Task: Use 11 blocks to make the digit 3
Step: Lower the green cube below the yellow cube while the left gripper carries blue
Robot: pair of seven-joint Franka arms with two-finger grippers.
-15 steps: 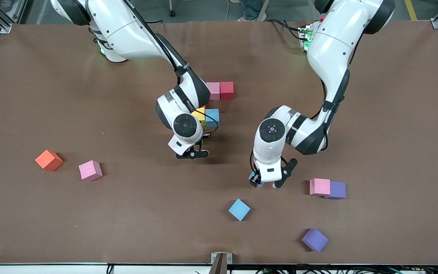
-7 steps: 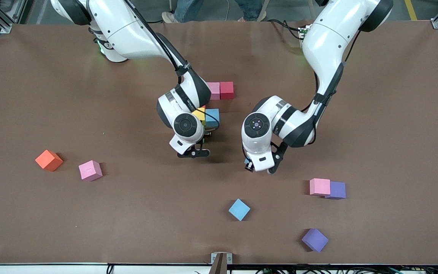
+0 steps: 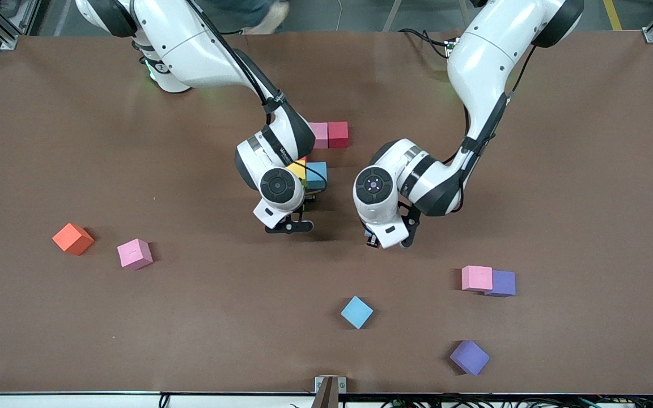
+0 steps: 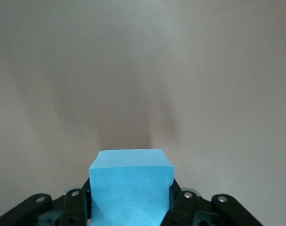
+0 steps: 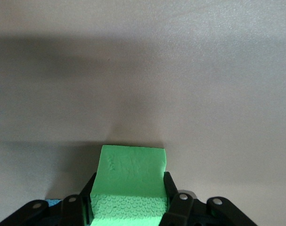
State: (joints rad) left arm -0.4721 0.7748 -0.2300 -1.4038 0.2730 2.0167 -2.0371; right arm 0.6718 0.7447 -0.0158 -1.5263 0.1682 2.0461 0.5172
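My left gripper [image 4: 131,209] is shut on a light blue cube [image 4: 131,174], and my right gripper [image 5: 128,209] is shut on a green cube [image 5: 132,169]. In the front view the left gripper [image 3: 388,241] hangs over bare table. The right gripper [image 3: 289,226] hangs beside a yellow cube [image 3: 298,169] and a light blue cube [image 3: 317,174] that touch each other. A pink cube [image 3: 319,135] and a red cube [image 3: 338,134] touch farther from the camera. Loose cubes lie about: pink [image 3: 134,253], light blue [image 3: 356,312], pink [image 3: 476,278] against purple [image 3: 503,283], and purple [image 3: 469,357].
An orange cube [image 3: 72,238] sits toward the right arm's end of the brown table [image 3: 587,198], beside the loose pink one. A small metal bracket [image 3: 329,388] stands at the table's edge nearest the camera.
The left arm has carried its light blue cube away from the pink and purple pair toward the yellow and light blue cubes. The right arm has hardly moved.
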